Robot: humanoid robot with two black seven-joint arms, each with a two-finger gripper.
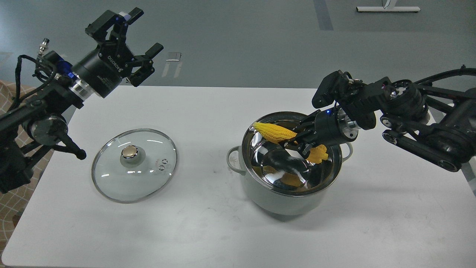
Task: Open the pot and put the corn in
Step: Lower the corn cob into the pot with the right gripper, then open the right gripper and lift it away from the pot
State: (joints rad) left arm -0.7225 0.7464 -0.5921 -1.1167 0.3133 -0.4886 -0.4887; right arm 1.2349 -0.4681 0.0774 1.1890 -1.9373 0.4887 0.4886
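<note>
The left gripper [129, 41] hangs high over the white table's [208, 230] far left corner, jaws spread and empty. The glass lid [134, 165] lies flat, well apart from the pot [282, 199]. The right gripper [295, 143] pinches the corn [273, 132] over the pot's mouth, seemingly just below the rim.

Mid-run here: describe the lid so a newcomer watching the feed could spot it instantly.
Start at the white table and find the pot right of centre. The lid lies flat on the tabletop to the pot's left, apart from it. It is the only clear glass disc, steel-rimmed, with a gold knob on top.
</note>
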